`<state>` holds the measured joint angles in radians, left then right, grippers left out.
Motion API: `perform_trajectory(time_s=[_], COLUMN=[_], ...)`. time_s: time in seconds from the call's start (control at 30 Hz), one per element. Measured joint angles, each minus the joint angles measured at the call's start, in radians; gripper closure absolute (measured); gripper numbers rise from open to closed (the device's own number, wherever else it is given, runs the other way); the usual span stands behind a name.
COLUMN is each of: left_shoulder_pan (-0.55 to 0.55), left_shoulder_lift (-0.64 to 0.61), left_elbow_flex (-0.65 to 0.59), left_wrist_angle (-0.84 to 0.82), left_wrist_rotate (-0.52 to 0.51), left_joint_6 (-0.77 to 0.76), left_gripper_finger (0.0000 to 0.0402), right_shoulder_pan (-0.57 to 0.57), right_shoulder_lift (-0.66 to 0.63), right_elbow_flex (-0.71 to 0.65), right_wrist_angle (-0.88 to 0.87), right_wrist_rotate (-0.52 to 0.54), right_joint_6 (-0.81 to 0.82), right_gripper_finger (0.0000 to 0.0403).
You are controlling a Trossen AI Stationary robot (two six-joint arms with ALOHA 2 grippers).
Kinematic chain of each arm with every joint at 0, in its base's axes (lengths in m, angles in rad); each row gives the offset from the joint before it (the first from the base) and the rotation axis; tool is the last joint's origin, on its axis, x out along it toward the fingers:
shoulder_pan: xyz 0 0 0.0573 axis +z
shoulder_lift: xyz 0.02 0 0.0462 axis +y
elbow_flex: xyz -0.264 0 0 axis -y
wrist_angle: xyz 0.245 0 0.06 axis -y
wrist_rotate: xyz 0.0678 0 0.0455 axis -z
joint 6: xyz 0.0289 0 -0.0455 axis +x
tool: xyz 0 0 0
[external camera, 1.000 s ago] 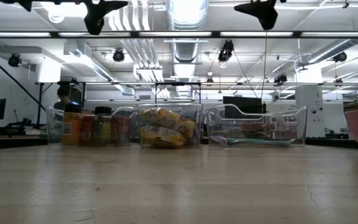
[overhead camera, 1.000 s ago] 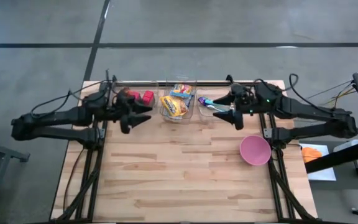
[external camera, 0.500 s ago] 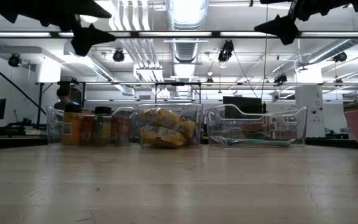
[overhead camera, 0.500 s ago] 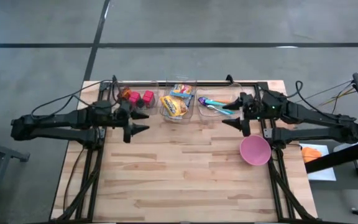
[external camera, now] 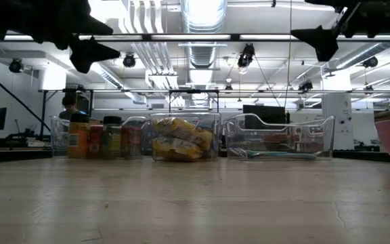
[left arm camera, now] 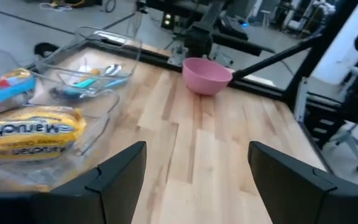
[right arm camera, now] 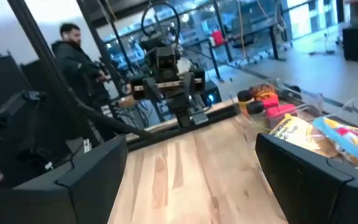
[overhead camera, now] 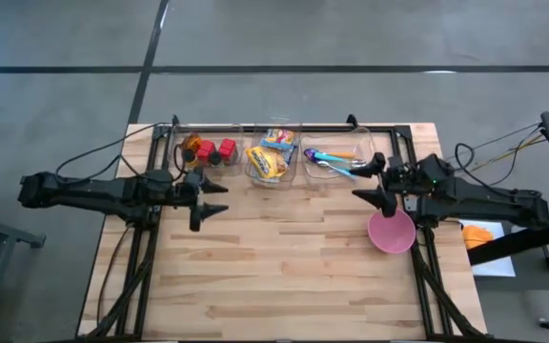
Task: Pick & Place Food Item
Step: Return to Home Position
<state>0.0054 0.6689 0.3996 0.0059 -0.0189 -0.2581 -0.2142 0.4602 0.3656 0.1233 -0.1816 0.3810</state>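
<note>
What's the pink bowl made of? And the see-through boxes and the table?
Round pink bowl: probably plastic, smooth matte, evenly coloured. Clear bins: likely hard glossy plastic, contents show through. Table: pale wood planks, visible grain.

A pink bowl stood near the wooden surface's right edge — a person was in the room behind.

Left pincer, right pincer: both spread wide, empty, raised, pointing inward.

Three clear bins, one pink bowl, two dark arms
</note>
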Motion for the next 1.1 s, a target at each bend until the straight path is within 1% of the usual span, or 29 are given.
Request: perform_trajectory(time_s=[0.13,0.2,0.33,0.5,0.67,0.87,1.0,1.1], left_shoulder_pan=[0.000,0.000,0.000,-0.001,-0.012,-0.019,-0.020,-0.024], left_shoulder_lift=[-0.006,-0.038,-0.159,-0.314,-0.400,-0.443,-0.445,-0.445], left_elbow_flex=[-0.007,-0.026,-0.074,-0.141,-0.190,-0.254,-0.288,-0.307], left_wrist_angle=[-0.035,-0.047,-0.039,-0.071,-0.124,-0.124,-0.124,-0.112], left_wrist_rotate=[-0.057,-0.063,-0.064,-0.064,-0.068,-0.110,-0.113,-0.113], left_joint_6=[0.008,0.016,0.015,-0.002,-0.023,-0.022,-0.022,-0.015], left_gripper_finger=[0.0112,0.0112,0.0112,0.0112,0.0112,0.0112,0.0112,0.0112], right_shoulder_pan=[0.000,0.000,0.000,0.000,0.000,0.000,0.000,0.001], right_shoulder_lift=[-0.042,-0.057,-0.078,-0.094,-0.092,-0.092,-0.093,-0.092], right_elbow_flex=[-0.089,-0.122,-0.166,-0.185,-0.186,-0.195,-0.218,-0.245], right_wrist_angle=[0.116,0.160,0.204,0.206,0.205,0.203,0.206,0.242], right_wrist_rotate=[-0.002,-0.007,-0.034,-0.039,-0.040,-0.041,-0.104,-0.112], right_joint_6=[0.004,0.005,0.004,-0.003,-0.059,-0.078,-0.119,-0.113], right_gripper_finger=[0.0051,0.0051,0.0051,0.0051,0.0051,0.0051,0.0051,0.0051])
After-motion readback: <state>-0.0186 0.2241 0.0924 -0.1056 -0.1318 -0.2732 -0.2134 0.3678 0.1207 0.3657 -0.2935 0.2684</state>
